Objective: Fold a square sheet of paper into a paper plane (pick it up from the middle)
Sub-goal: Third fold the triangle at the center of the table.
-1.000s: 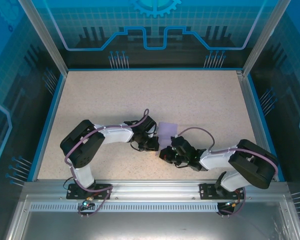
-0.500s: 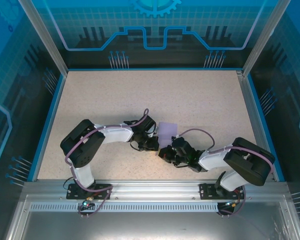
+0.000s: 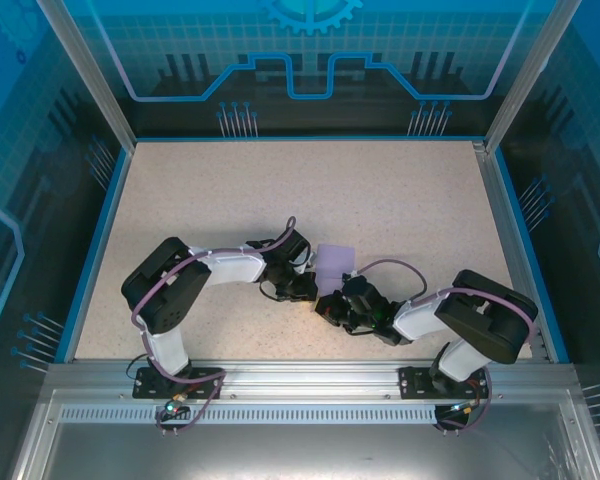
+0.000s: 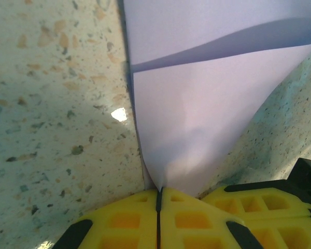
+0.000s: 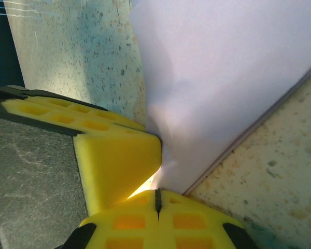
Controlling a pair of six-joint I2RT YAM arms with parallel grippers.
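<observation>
Left tool (image 4: pixel 158 193) and right tool (image 5: pixel 157 194) each clamped on the near tip of the square sheet of paper (image 3: pixel 335 259); sheet extends toward 12 o'clock from both, mid-desk (image 3: pixel 380 190); tools side by side, neither nearer.

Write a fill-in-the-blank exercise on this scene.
1. The left gripper has its jaws ___.
2. The right gripper is shut on the ___.
3. Both grippers' fingers are coloured ___.
Missing words: shut; paper; yellow.
</observation>
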